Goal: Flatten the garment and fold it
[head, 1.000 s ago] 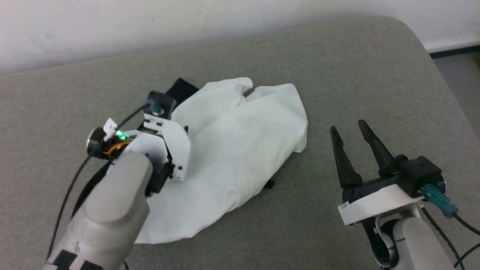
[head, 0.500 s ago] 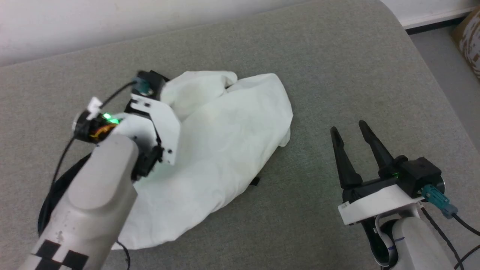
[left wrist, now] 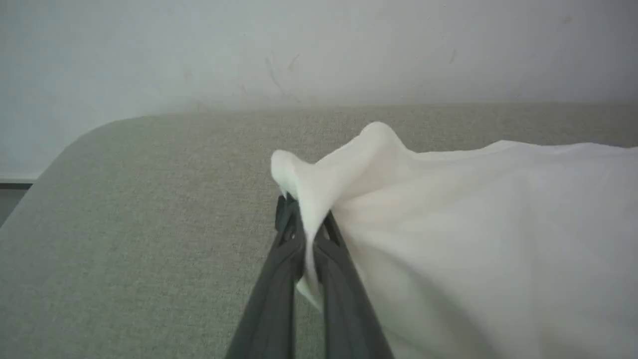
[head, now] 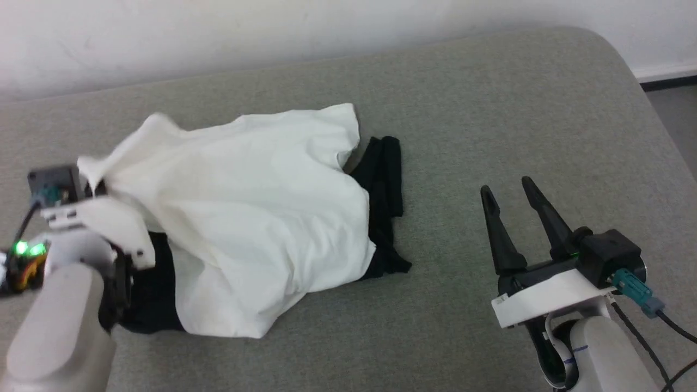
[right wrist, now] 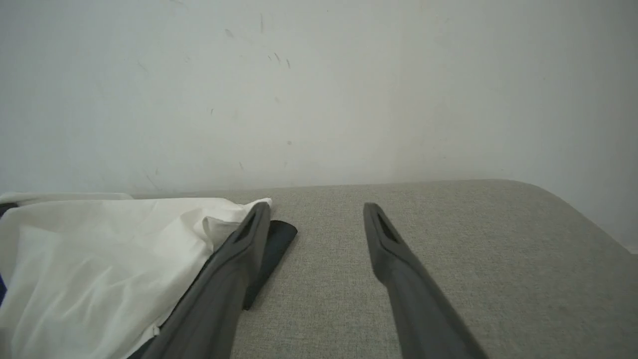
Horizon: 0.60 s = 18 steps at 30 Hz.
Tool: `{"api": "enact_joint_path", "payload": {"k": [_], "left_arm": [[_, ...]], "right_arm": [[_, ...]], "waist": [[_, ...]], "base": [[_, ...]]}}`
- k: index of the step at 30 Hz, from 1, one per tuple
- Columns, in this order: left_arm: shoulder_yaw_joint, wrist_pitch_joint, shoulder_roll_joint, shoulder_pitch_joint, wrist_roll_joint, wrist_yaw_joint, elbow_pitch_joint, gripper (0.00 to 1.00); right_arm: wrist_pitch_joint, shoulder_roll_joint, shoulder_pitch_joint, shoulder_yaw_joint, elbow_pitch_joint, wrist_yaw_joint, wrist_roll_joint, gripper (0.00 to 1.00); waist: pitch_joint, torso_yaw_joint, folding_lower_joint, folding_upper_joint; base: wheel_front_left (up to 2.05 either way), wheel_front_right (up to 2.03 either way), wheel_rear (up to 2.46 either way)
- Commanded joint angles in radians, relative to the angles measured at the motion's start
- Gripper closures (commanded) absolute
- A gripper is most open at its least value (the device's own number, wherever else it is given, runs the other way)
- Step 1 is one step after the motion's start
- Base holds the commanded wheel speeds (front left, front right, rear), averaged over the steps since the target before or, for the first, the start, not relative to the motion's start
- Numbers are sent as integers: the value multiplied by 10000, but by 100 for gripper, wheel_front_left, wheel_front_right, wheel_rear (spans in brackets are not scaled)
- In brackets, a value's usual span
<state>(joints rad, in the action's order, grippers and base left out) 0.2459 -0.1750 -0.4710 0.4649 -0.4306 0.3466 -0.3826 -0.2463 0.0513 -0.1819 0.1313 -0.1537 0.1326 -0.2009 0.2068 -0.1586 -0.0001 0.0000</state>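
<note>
Left wrist view. Clenched on a peaked fold of cloth: left gripper (left wrist: 302, 222), two long dark fingers. Holds a corner of the soft thin white shirt with black sleeves (left wrist: 448, 224) raised above the grey woven cushion surface (left wrist: 124, 224). Drapes from the pinch toward the right of frame.

Head view. Lies centre-left as a crumpled heap, white body uppermost, with a bunched black sleeve (head: 384, 196) at its right edge and more black at lower left. At lower right, right gripper (head: 505, 185): released, empty, well apart from the cloth.

Right wrist view. Shows white cloth and a black tip at lower left.

Judgement: light, limp, prone to sag and bunch. Probably best gripped at hem corners or shoulders, not mid-panel.
</note>
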Motion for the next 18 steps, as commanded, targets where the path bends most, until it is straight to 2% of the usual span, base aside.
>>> {"api": "enact_joint_path", "payload": {"k": [1, 2, 3, 4, 9, 13, 18], "left_arm": [[-99, 103, 110, -445, -187, 102, 38, 100], [-172, 197, 223, -722, -333, 133, 85, 100], [-238, 357, 369, -971, -489, 119, 165, 69], [-293, 517, 537, -1217, -671, 59, 252, 2], [-799, 2252, 1421, -2161, -1381, -203, 898, 0], [-958, 3866, 1901, -2695, -1368, -447, 1376, 0], [-1066, 4347, 2488, -3206, -820, -649, 2173, 0]], "right_arm": [[49, -11, 60, -14, 10, -19, 52, 0], [103, -11, 75, -6, 24, -19, 66, 0], [184, -11, 94, 4, 31, -19, 68, 0], [273, -11, 109, 16, 47, -19, 79, 0], [1039, -11, 154, 481, 207, -19, 355, 0], [2766, 125, 219, 1329, 109, -19, 814, 0], [4521, 774, 197, 2065, 206, -19, 662, 0]], "waist": [[-187, 271, 1, 0], [-215, 333, 1, 0], [-243, 397, 1, 0], [-267, 462, 1, 0], [-355, 796, 1, 0], [-309, 1112, 1, 0], [-145, 1555, 1, 0]], "base": [[0, 0, 0], [0, 0, 0], [0, 0, 0], [0, 0, 0], [0, 0, 0], [0, 0, 0], [0, 0, 0]]}}
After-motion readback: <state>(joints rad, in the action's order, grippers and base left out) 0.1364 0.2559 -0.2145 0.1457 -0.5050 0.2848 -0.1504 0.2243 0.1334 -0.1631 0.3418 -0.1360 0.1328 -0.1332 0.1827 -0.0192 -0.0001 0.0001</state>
